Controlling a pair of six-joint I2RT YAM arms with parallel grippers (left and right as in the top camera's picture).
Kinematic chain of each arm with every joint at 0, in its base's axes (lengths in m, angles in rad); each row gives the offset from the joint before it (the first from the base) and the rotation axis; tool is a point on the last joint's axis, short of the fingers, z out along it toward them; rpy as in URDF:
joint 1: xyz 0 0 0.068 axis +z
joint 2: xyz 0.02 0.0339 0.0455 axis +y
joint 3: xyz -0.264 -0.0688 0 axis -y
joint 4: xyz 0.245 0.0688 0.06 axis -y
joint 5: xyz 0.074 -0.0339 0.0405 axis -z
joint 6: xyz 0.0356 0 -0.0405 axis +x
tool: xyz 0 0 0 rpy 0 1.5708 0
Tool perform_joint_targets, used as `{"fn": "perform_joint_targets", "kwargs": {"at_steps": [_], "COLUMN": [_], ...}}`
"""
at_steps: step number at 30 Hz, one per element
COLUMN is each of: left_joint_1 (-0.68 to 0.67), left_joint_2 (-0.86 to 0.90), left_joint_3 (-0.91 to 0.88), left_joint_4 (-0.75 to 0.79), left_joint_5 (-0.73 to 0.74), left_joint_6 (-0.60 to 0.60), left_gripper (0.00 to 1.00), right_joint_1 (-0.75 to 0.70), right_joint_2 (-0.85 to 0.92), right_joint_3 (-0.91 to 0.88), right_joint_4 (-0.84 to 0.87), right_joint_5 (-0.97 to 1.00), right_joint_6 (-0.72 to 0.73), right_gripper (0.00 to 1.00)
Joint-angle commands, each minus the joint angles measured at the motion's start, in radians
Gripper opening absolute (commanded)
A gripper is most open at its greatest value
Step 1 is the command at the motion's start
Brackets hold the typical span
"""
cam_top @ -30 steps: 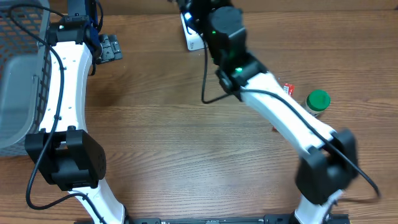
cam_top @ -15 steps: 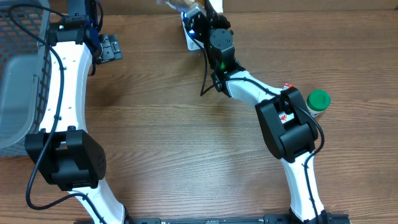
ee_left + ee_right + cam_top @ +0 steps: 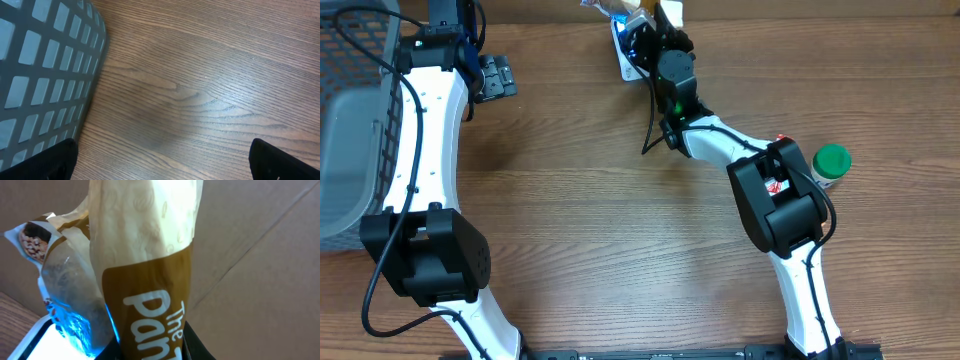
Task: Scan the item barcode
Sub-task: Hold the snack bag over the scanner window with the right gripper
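The right claw [image 3: 645, 25] was pinched narrow on the lower end of a brown-and-cream snack packet [image 3: 145, 270], which stuck out ahead of its fingers. The lit barcode scanner [image 3: 40, 342] sat just below the claw and to one side, its blue glow falling on the packet's clear film. No barcode showed on the face turned to the wrist camera, so whether the code met the light could not be told.

The likely failure was a missed read: the glossy, crinkled wrapper could glare or crease across the code, or the code could face away. Gripped only at one end, the packet could also sag or slip onto the scanner.

The left claw [image 3: 496, 76] hung wide and empty over bare surface [image 3: 200, 90], a grey mesh basket [image 3: 45, 75] just beside it.
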Motion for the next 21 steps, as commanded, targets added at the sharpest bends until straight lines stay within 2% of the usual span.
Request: {"fn": "perform_joint_targets", "kwargs": {"at_steps": [1,21], "left_joint_1": [-0.003,-0.003], "left_joint_2": [0.001,0.001], "left_joint_3": [0.002,0.002], "left_joint_4": [0.001,0.001], "left_joint_5": [-0.013,-0.013], "left_joint_6": [0.019,0.019], "left_gripper": [1.0,1.0], "right_joint_1": [0.011,0.099], "right_joint_2": [0.01,0.01], "right_joint_3": [0.013,0.013], "right_joint_4": [-0.028,-0.187], "right_joint_5": [0.079,0.174], "right_joint_6": [0.01,0.009], "right_gripper": [0.03,0.04]}}
